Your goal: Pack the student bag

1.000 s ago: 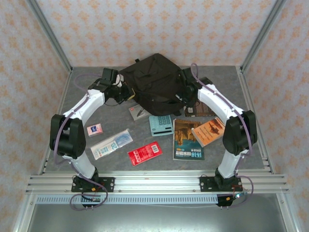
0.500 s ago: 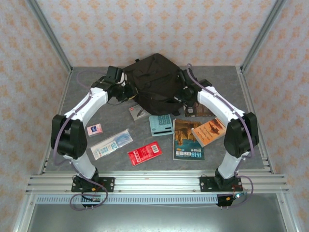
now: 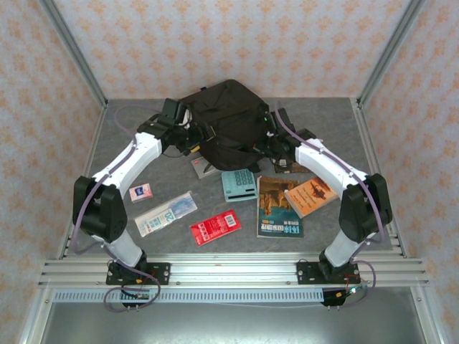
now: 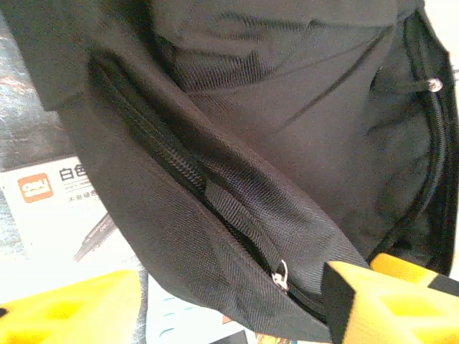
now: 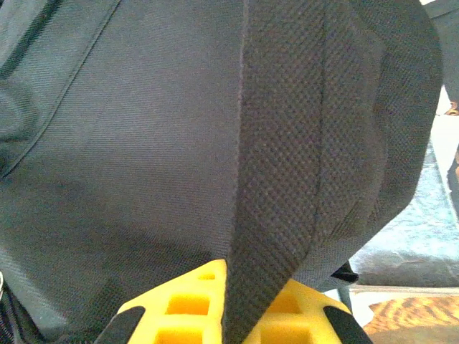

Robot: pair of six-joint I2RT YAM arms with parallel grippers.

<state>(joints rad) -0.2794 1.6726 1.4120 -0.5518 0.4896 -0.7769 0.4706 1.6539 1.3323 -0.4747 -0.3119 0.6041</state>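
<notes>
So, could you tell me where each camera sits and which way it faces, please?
Top external: above and behind the arm bases, looking down at the table; both arms show, left gripper and right gripper at the student bag.
Left wrist: on that wrist, looking past its open yellow fingers at the bag's zipper and a white box.
Right wrist: on that wrist, close against the bag; its yellow fingers pinch the edge of the bag's opening.
Shared: all see the bag; top and left wrist both see the white box.

The student bag (image 3: 226,118) sits at the back centre of the table (image 3: 337,122). The left gripper (image 3: 196,136) is at its left side and the right gripper (image 3: 265,143) at its right. Books (image 3: 278,208) and packets (image 3: 166,213) lie in front of it.
</notes>
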